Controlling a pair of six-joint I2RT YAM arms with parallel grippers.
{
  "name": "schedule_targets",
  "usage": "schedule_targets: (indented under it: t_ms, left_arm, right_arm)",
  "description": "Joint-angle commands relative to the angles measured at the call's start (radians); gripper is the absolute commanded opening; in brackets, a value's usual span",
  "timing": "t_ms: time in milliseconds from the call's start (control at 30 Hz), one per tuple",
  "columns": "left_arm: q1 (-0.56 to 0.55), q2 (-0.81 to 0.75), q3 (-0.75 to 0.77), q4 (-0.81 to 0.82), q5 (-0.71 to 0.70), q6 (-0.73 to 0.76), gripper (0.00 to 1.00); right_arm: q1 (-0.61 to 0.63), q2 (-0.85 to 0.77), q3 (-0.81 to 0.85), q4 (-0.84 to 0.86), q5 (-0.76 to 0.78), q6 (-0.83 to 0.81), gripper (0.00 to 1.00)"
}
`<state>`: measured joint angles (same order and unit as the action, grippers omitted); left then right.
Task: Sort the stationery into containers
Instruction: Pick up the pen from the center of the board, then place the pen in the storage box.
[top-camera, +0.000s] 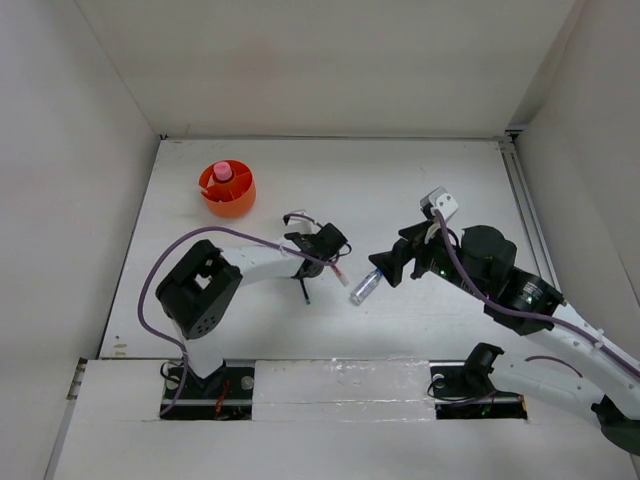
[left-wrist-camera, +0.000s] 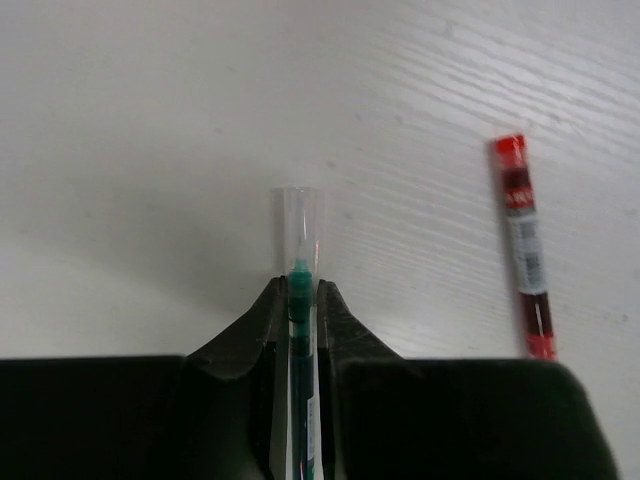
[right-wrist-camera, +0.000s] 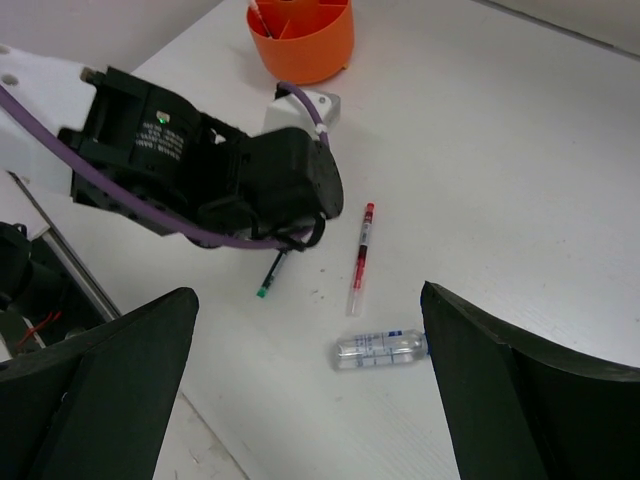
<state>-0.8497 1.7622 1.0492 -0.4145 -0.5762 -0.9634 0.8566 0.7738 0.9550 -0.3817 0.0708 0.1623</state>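
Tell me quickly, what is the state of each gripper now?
Left gripper: closed on the green pen.
Right gripper: open, holding nothing.

The white table (top-camera: 400, 170) carries 1 orange tub (top-camera: 236, 206), 1 red pen (right-wrist-camera: 362, 250) and 1 clear bottle (right-wrist-camera: 380, 349).

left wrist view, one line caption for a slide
Left claw shut on the green pen, red pen lying apart on the white table.
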Motion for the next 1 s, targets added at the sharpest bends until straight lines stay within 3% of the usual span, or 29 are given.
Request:
schedule_targets:
  t_ms: [0,567,733,967]
  left_arm:
    - [0.058,-0.122,0.003,-0.067,-0.05,0.029,0.0]
    - [0.398,-0.211,0.35,-0.148,-0.339,0.031,0.0]
    - [0.431,-0.211,0.397,-0.139,-0.375,0.022,0.0]
    - [0.448,-0.202,0.449,-0.208,-0.571,-0.092,0.0]
  right_arm:
    - [-0.007,-0.005,0.004,0.075,-0.022,0.009,0.99]
    - [-0.007,-0.005,-0.033,0.124,-0.06,-0.027,0.99]
    - [-0.007,-0.005,-0.033,0.124,-0.06,-0.027,0.99]
    - [-0.007,-0.005,-0.033,0.133,-0.069,-0.027,0.99]
